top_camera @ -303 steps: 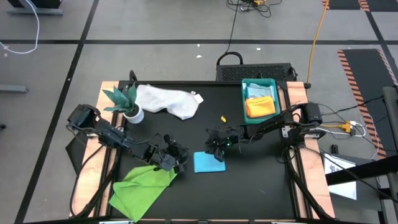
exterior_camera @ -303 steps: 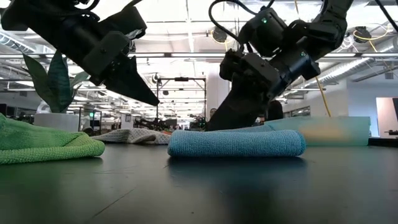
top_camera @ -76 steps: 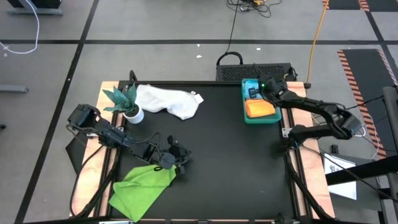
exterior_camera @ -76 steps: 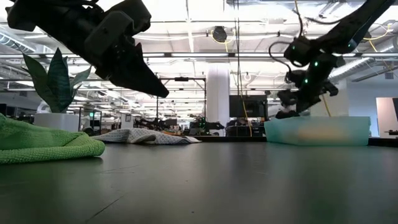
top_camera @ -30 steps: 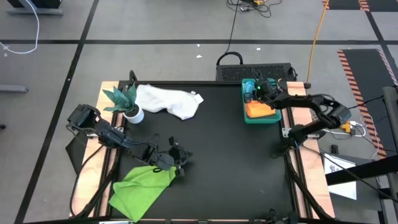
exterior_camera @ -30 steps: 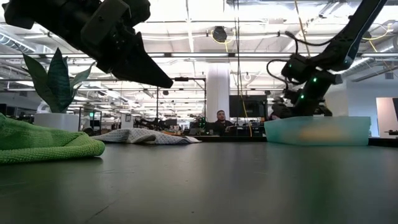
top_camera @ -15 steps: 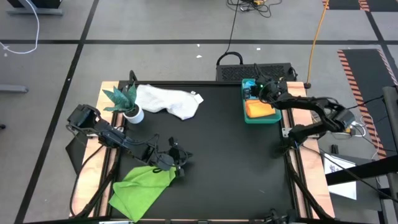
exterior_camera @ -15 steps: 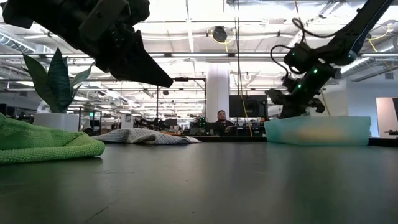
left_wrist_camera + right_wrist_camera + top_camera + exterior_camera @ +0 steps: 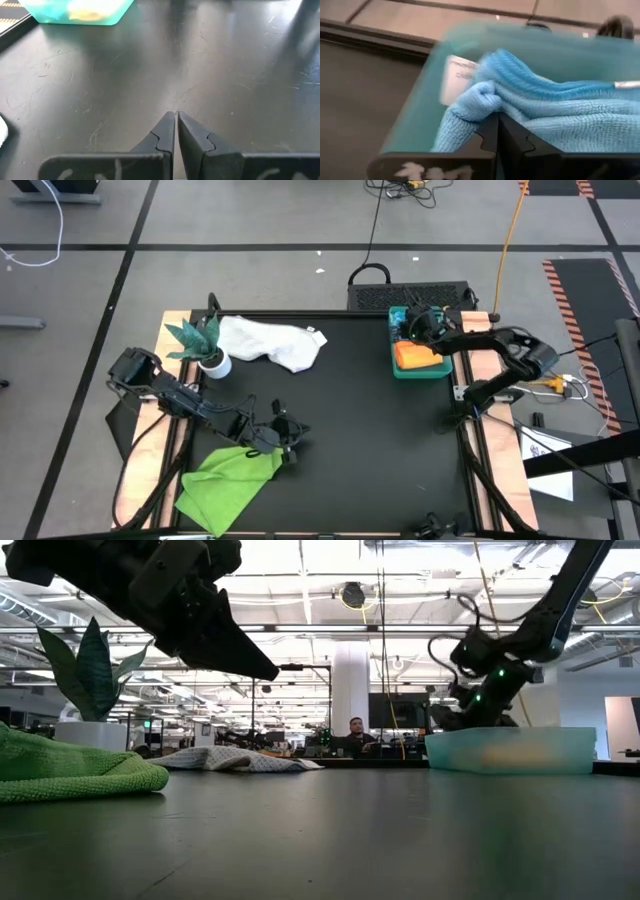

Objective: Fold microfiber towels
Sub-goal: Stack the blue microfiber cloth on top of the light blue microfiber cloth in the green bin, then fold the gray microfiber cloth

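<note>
A teal tray (image 9: pixel 420 373) at the table's far right holds an orange towel (image 9: pixel 418 358) and folded blue towels (image 9: pixel 555 110). My right gripper (image 9: pixel 496 117) is shut and dips into the tray's far end (image 9: pixel 410 330) at the blue towels. A lime green towel (image 9: pixel 228 478) lies crumpled at the near left. Just right of it my left gripper (image 9: pixel 288 442) hangs shut above bare table (image 9: pixel 176 114). A white-grey towel (image 9: pixel 272 343) lies spread at the far left. My right gripper's shut fingertips lie against a bunched corner of the pale blue towel (image 9: pixel 481 100), slanting down from the table's right side. The towel rests in the tray (image 9: pixel 417 117) on the other folded cloth.
A small plant in a white pot (image 9: pixel 205 350) stands at the far left beside the white-grey towel. The middle of the black table (image 9: pixel 350 440) lies bare. People and desks show in the room beyond the table in the low view.
My right gripper has risen a little above the tray, then tipped nose-down and sunk back into its far end, staying shut. The left arm has kept still.
</note>
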Robot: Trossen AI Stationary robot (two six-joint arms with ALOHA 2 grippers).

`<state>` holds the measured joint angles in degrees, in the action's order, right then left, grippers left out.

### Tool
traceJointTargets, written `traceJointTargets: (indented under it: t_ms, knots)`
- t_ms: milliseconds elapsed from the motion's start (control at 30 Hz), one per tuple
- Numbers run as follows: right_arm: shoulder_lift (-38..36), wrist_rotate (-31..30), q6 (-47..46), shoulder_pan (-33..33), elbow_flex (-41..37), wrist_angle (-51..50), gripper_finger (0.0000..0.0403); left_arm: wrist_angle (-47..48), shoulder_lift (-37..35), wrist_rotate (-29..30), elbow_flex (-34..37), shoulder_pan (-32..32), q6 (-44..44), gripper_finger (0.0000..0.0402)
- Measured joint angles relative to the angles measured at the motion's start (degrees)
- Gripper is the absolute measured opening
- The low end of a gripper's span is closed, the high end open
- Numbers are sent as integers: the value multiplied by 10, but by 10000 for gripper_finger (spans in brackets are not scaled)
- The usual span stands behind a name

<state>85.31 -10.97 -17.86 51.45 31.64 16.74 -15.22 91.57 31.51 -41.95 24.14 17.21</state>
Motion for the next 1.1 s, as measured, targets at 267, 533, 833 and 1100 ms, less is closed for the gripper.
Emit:
traceJointTargets:
  t_ms: [267, 533, 833, 1100]
  knots:
    - [-175, -185, 21, -99, 0, -120, 0, 1, 0, 0, 0, 15, 7, 26]
    - [-253, -192, -22, -388, -48, -136, 0, 0, 1, 0, 0, 68, -15, 26]
    - [-139, -248, -57, -708, -114, 129, 0, -56, 20, 78, 0, 162, -70, 26]
    - [1, -298, -43, -803, -114, 276, 0, 35, 27, 157, -37, 199, 8, 26]
